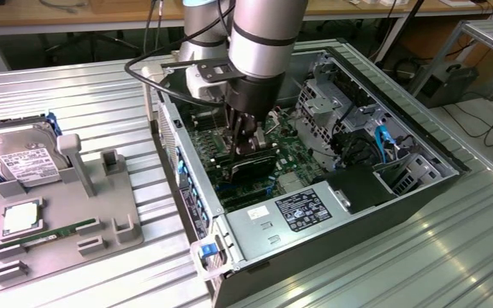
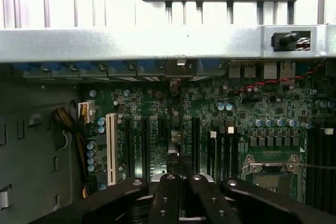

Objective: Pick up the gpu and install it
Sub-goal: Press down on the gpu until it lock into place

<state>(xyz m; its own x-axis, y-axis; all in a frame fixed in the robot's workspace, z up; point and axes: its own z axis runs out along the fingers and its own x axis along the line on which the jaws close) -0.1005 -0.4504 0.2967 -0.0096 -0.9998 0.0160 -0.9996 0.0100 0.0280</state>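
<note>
The open computer case [image 1: 255,247] lies on its side on the metal table. My gripper [image 1: 248,146] reaches down into it over the green motherboard [image 1: 294,157]. It is shut on nothing, close by the gpu [image 1: 251,168], a flat black card standing on edge low over the board. In the wrist view the black fingers [image 2: 169,195] sit close together. Beyond them the gpu [image 2: 176,145] shows edge-on, running toward the case's rear wall [image 2: 157,43] in line with the black expansion slots [image 2: 144,148]. Whether the card is seated in a slot cannot be told.
A grey fixture [image 1: 113,215] on the exterior view's left holds a silver hard drive [image 1: 22,159], a CPU [image 1: 22,218] and a green RAM stick [image 1: 48,235]. Inside the case are the power supply [image 1: 302,210], a drive cage [image 1: 332,96], a white slot [image 2: 111,148] and the CPU socket [image 2: 273,169].
</note>
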